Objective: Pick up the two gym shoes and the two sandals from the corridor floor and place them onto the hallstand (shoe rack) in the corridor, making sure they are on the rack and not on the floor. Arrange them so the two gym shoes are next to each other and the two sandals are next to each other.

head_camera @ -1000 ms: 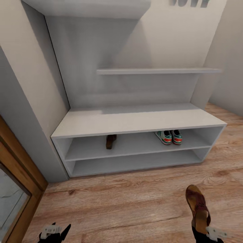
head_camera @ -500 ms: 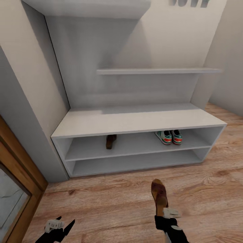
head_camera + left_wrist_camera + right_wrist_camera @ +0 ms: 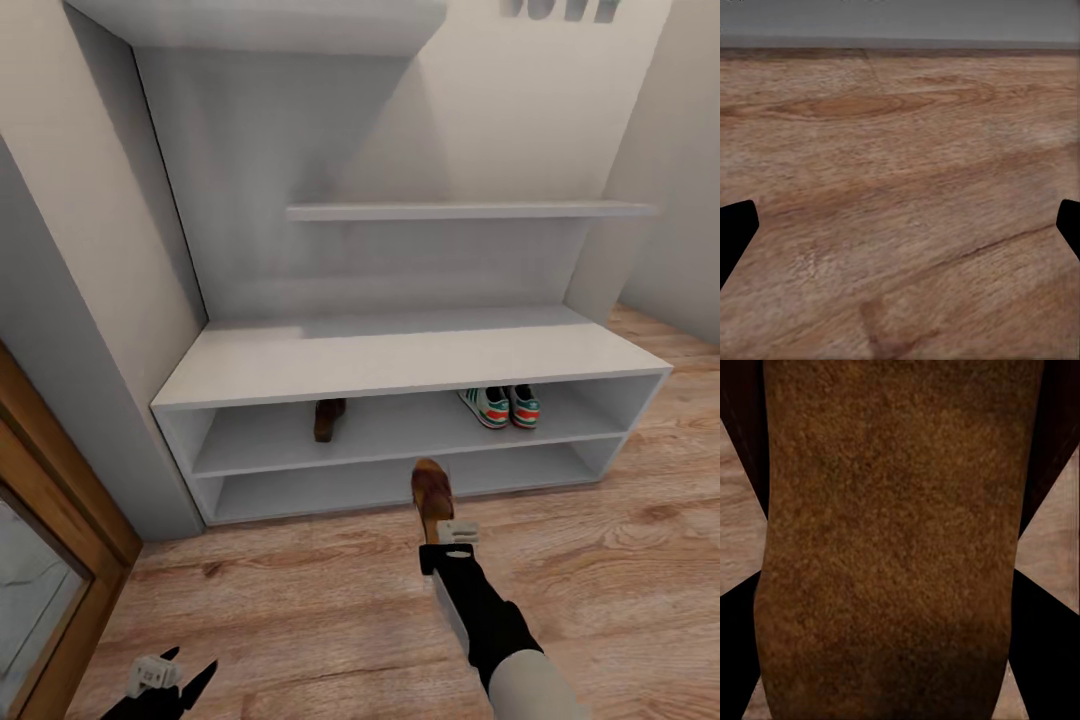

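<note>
The two gym shoes point(image 3: 500, 406) sit side by side on the right of the upper open shelf of the pale hallstand point(image 3: 400, 356). One brown sandal point(image 3: 328, 418) stands on the same shelf, left of centre. My right gripper point(image 3: 443, 530) is shut on the heel end of the other sandal point(image 3: 431, 489), held above the corridor floor point(image 3: 300, 600) with its toe pointing at the rack's lower shelf. In the right wrist view the held sandal's sole point(image 3: 892, 547) lies between the dark fingers point(image 3: 1042, 637). My left gripper point(image 3: 170, 678) hangs open low at the left, over bare planks point(image 3: 900, 150).
A grey wall panel point(image 3: 70, 330) and a wood-framed door point(image 3: 50, 560) border the rack on the left. A thin wall shelf hangs above the bench. The light wall point(image 3: 680, 200) closes the right side. The lower shelf point(image 3: 400, 482) holds nothing.
My right arm has carried the sandal from the lower right forward and leftward, up to the front of the rack. The left gripper has barely shifted.
</note>
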